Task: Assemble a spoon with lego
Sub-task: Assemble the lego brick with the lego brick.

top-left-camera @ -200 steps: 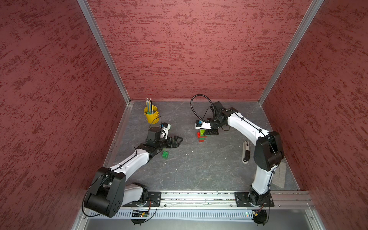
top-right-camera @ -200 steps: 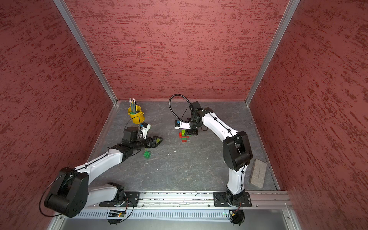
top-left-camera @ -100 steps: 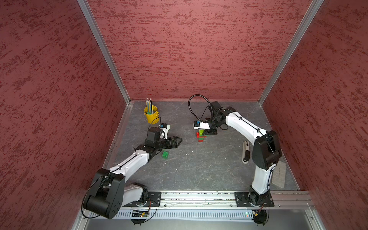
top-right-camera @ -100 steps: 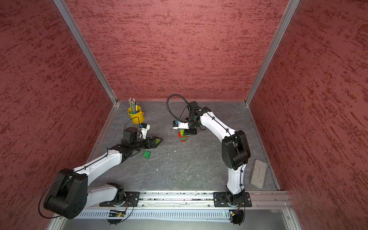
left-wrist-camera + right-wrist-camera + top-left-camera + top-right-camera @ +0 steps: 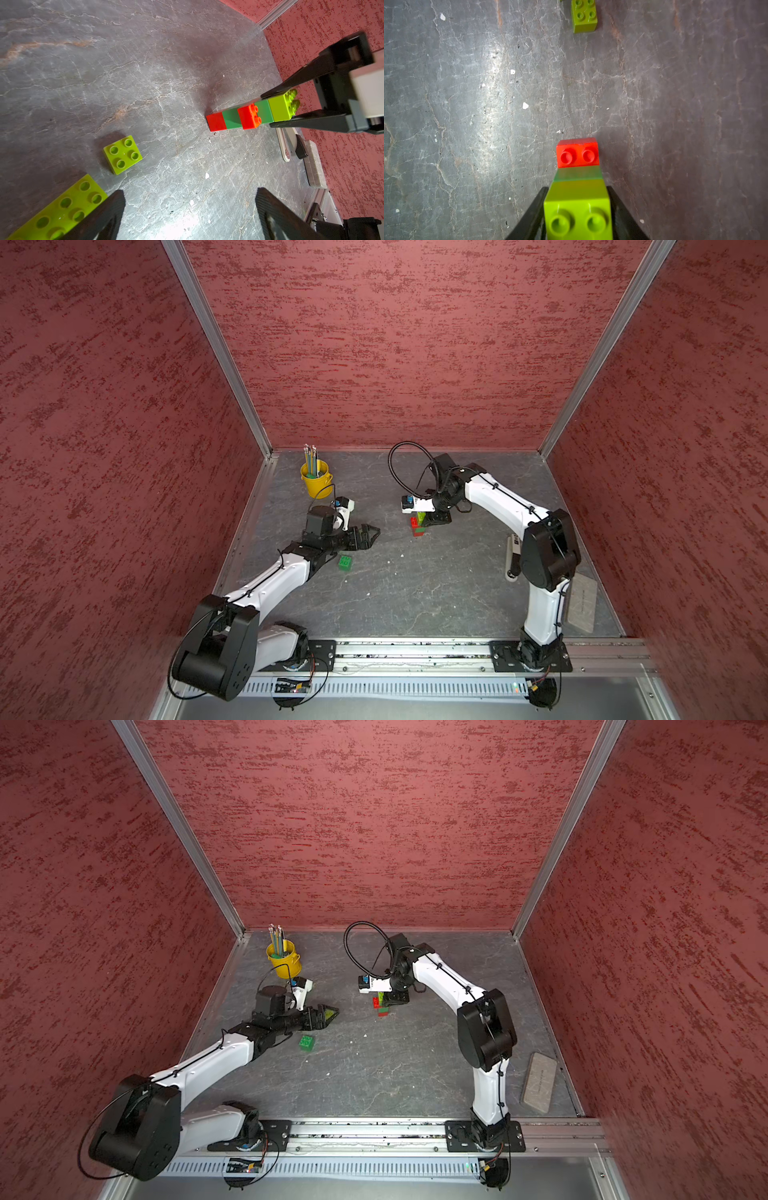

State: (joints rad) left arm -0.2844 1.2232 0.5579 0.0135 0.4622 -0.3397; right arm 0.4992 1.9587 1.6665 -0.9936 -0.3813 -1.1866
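Observation:
An upright stack of lego (image 5: 419, 525) (image 5: 382, 1005) stands mid-table: red, dark green, an offset red brick (image 5: 248, 116) (image 5: 577, 153), dark green, and a lime brick (image 5: 280, 107) (image 5: 577, 207) on top. My right gripper (image 5: 424, 517) (image 5: 577, 188) (image 5: 266, 111) reaches down over it, fingers against both sides of the top lime brick. My left gripper (image 5: 375, 532) (image 5: 335, 1011) (image 5: 190, 193) hovers open and empty near the table. By it lie a square lime brick (image 5: 122, 154) (image 5: 584, 15) and an oblong lime brick (image 5: 60, 209). A dark green brick (image 5: 345, 563) (image 5: 306, 1043) lies beside the left forearm.
A yellow bucket with pencils (image 5: 316, 483) stands at the back left. A white-and-black tool (image 5: 514, 556) lies behind the right arm's elbow, and a grey slab (image 5: 539, 1081) rests near the right wall. Red walls enclose three sides.
The right arm has shifted slightly to the left at the stack. The stack stands where it was, and the left arm has not moved.

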